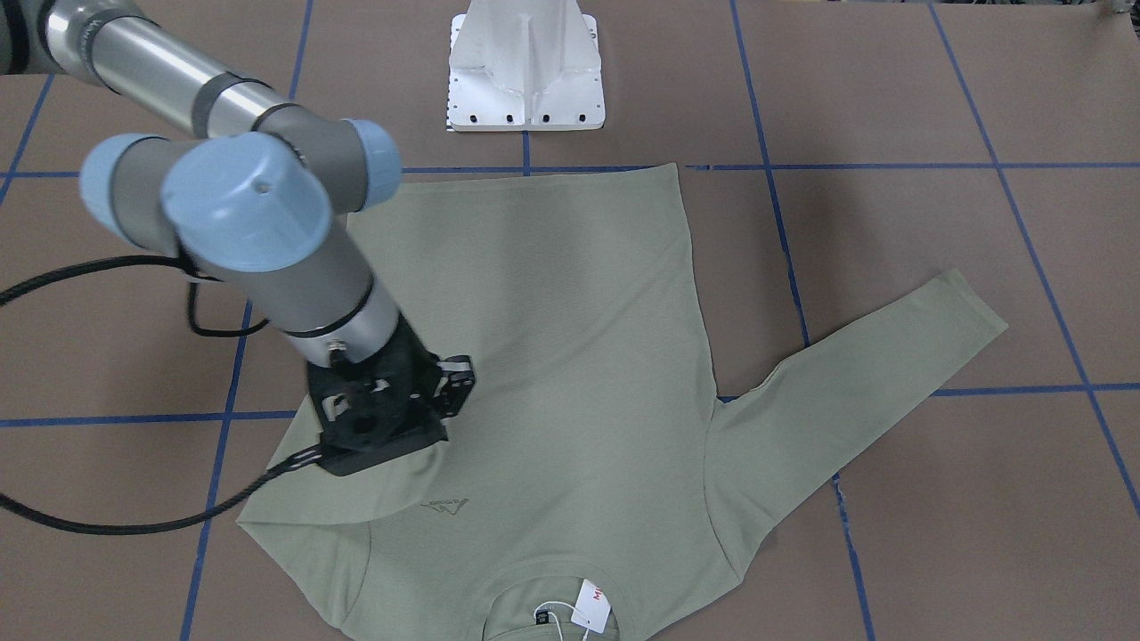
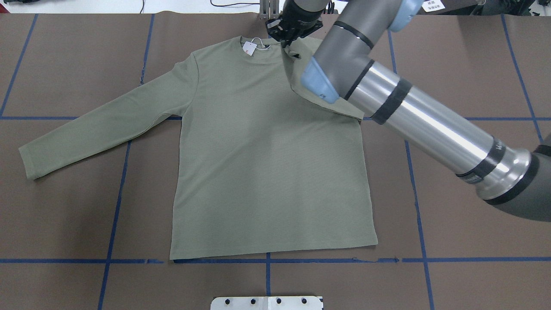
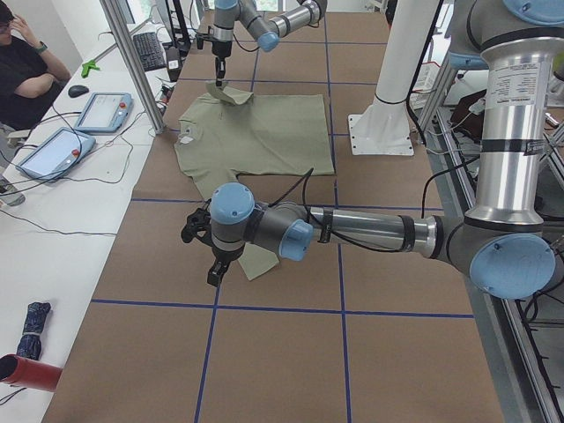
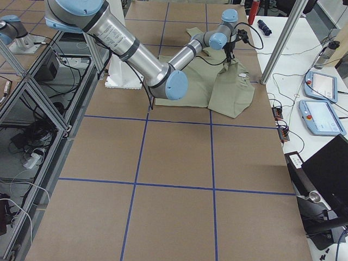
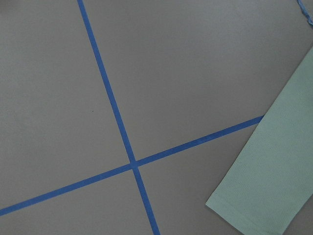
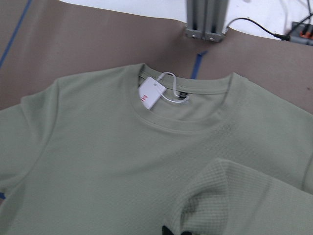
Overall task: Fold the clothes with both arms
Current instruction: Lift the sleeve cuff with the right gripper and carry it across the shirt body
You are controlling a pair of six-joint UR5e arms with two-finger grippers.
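The sage-green shirt (image 2: 267, 150) lies flat, front up, on the brown table, its collar and hang tag (image 2: 248, 47) at the far edge. My right gripper (image 2: 289, 43) is shut on the shirt's left sleeve (image 6: 230, 196), which is lifted and folded in over the shoulder beside the collar. The other sleeve (image 2: 99, 129) stretches out flat to the side. My left gripper (image 3: 214, 273) hangs over the table beside that sleeve's cuff (image 5: 264, 196). It shows only in the exterior left view, so I cannot tell whether it is open or shut.
The white pedestal base (image 2: 267, 302) stands at the near edge, just below the shirt's hem. Blue tape lines (image 5: 132, 164) grid the brown table. An aluminium post (image 6: 205, 19) rises beyond the collar. A person (image 3: 26, 62) sits at a side table with tablets (image 3: 101, 110).
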